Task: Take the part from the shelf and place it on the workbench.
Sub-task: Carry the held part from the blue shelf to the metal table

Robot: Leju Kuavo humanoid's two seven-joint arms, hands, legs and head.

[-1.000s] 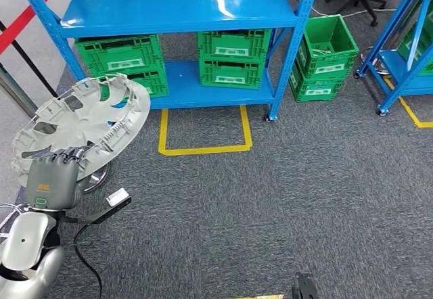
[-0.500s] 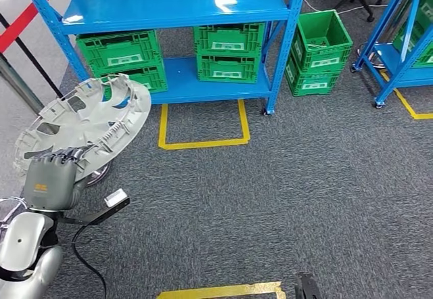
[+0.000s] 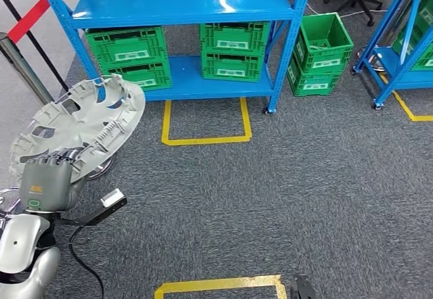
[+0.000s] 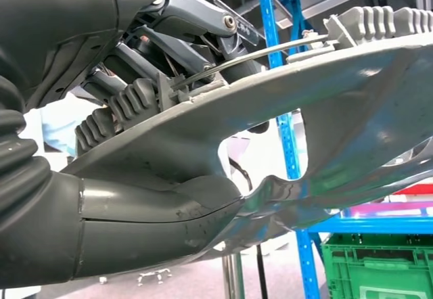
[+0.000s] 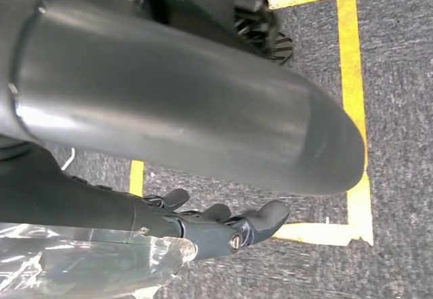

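The part is a round grey wheel cover [image 3: 82,126], held tilted at the left of the head view over the carpet. My left hand [image 3: 46,180] grips its near rim, fingers on top. In the left wrist view the thumb [image 4: 128,224] presses under the cover [image 4: 331,109] and the dark fingers lie over its ribbed edge. The blue shelf [image 3: 178,1] stands ahead. My right hand [image 5: 219,224] hangs over the carpet in the right wrist view, fingers loosely stretched, holding nothing.
Green crates [image 3: 130,45] [image 3: 235,38] sit on the shelf's lower level, another green crate [image 3: 321,52] on the floor to its right. A second blue shelf [image 3: 403,35] is at far right. Yellow floor outlines [image 3: 207,140] [image 3: 219,285] mark the carpet. A belt post [image 3: 23,65] stands at left.
The whole picture has shifted, so the camera has moved: the near yellow outline has come further into view. My left hand still holds the wheel cover the same way.
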